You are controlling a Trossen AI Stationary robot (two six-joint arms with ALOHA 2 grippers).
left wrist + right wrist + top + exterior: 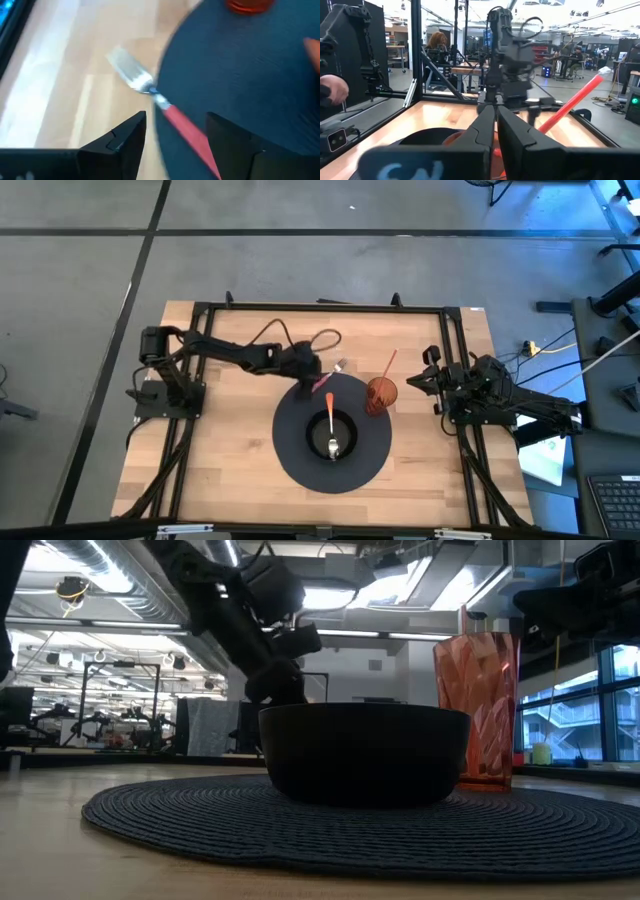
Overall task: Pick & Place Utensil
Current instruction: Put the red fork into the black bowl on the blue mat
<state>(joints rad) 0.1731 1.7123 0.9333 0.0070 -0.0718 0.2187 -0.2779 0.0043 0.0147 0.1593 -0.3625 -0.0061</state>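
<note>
- High view: the left gripper [318, 379] hangs over the rim of the round dark placemat [300, 465], jaws spread around a red-handled fork [328, 375] and not pinching it. A black bowl [345, 436] at the mat's centre holds an orange-handled spoon [331, 420]; an orange tumbler [380, 395] holds a red utensil.
- Low view: the bowl [365, 754] sits in front, the tumbler [476, 710] just behind.
- Left wrist view: dark fingers [122, 142] flank the fork [150, 90] (tines on the wood, handle on the mat).
- Right wrist view: the right gripper [496, 131], parked at the table's right edge, has its jaws pressed together.
</note>
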